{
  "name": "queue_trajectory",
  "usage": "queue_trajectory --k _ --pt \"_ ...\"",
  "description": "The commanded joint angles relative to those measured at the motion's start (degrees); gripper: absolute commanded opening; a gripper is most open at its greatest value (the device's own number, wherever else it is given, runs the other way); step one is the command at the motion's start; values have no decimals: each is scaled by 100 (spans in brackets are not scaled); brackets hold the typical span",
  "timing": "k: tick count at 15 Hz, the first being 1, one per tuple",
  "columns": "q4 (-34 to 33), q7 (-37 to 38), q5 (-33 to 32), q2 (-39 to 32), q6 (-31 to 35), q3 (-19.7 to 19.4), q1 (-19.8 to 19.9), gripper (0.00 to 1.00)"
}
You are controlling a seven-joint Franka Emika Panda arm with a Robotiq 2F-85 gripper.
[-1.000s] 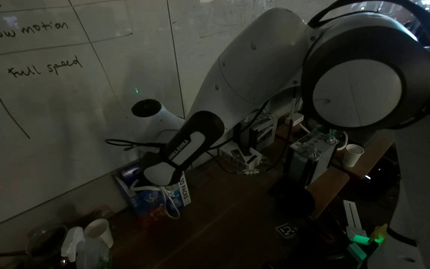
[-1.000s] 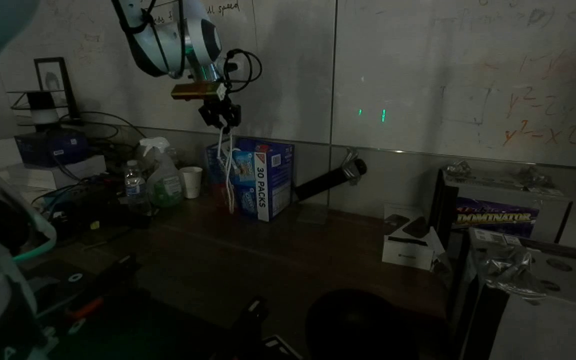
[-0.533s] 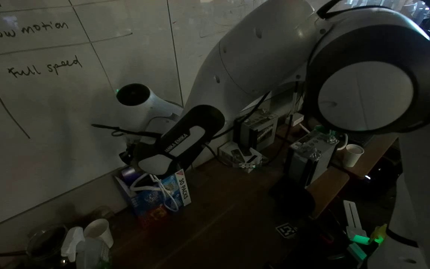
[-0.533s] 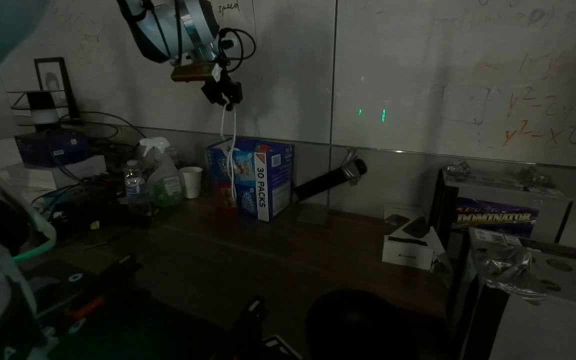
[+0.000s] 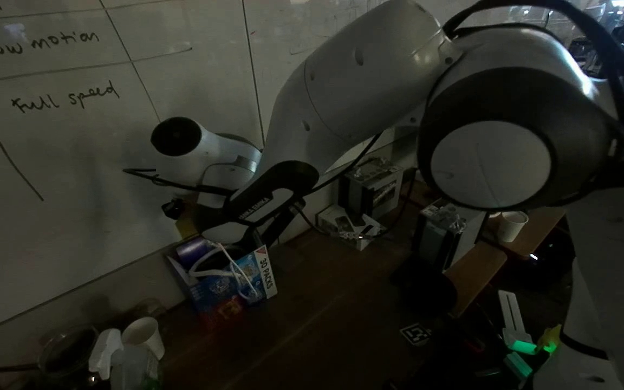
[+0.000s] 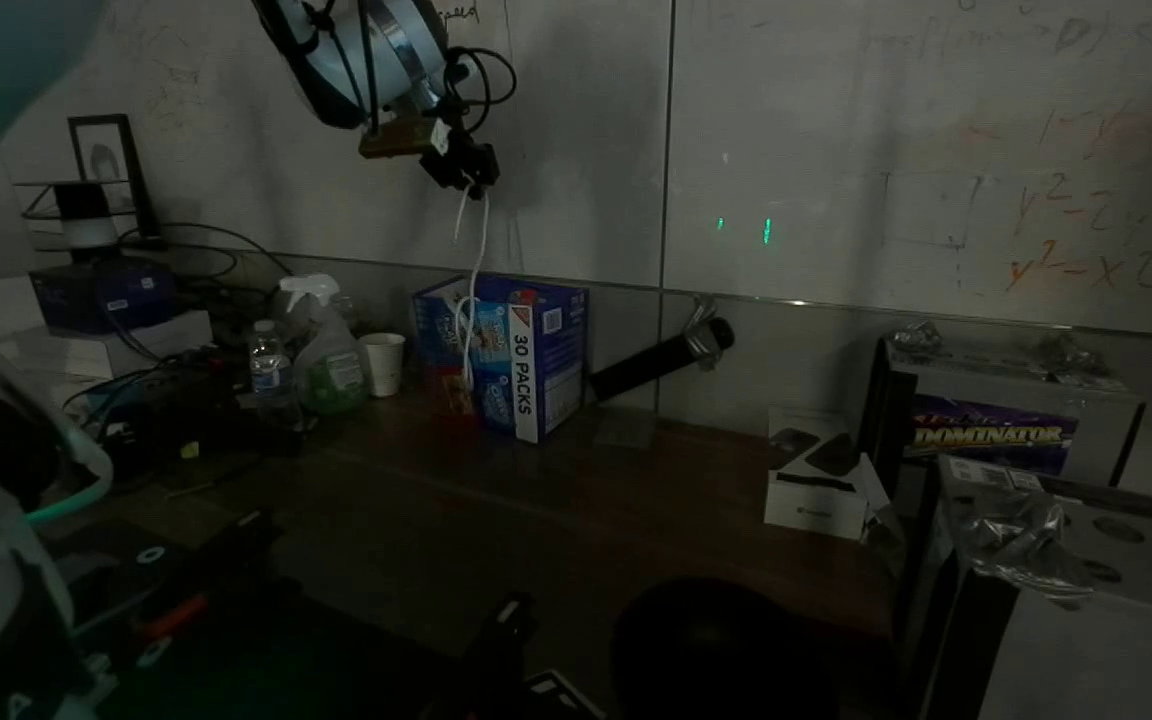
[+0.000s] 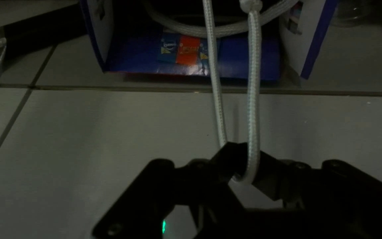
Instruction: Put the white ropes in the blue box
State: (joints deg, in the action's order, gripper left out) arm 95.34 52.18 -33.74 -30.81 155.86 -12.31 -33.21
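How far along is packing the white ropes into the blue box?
Done: a rope loop appears to rest in the blue box. In hand: the shut end effector holds a white rope, its lower end dangling outside. Left: probably getting it inside and letting go.

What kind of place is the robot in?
Probably a robot lab or workroom, though I can't be sure. There's a big robot arm, a whiteboard with handwritten words and math on it, and a printed black-and-white square.
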Motion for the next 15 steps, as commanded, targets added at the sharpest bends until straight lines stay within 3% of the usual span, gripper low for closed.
queue_trajectory --k 1,8,15 --pt "-591 479 -331 -646 175 -214 44 7" --pt "-1049 335 -46 -1622 119 -176 401 7" --pt "-1300 184 274 -2039 38 -189 540 7"
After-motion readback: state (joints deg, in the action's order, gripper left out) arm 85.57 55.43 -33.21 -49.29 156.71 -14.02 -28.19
